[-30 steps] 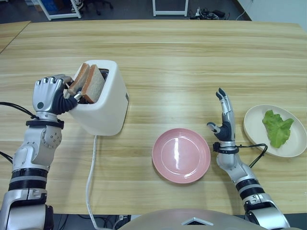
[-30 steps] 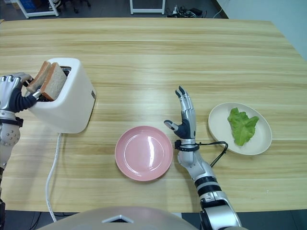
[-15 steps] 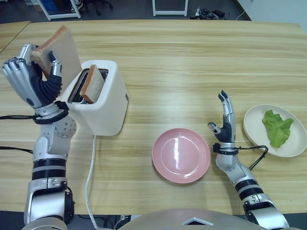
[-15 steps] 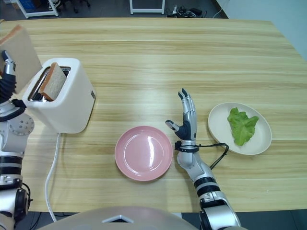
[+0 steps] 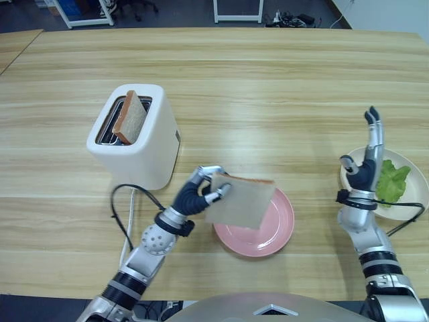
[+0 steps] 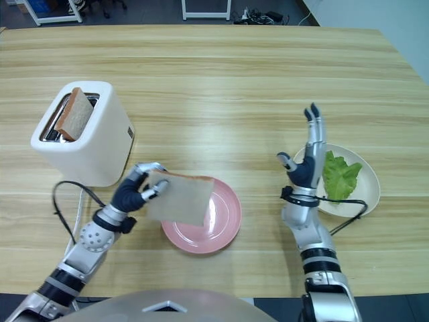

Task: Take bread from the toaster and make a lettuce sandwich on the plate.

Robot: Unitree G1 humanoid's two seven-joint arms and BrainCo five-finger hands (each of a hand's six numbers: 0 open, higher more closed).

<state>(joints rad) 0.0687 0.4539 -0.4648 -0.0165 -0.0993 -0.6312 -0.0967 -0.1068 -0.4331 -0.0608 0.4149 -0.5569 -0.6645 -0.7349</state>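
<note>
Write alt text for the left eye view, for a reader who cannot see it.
The robot's left hand holds a bread slice over the left edge of a pink plate on a wooden table. A second slice stands in the white toaster at left; the open right hand stands upright beside a cream plate of lettuce.
</note>
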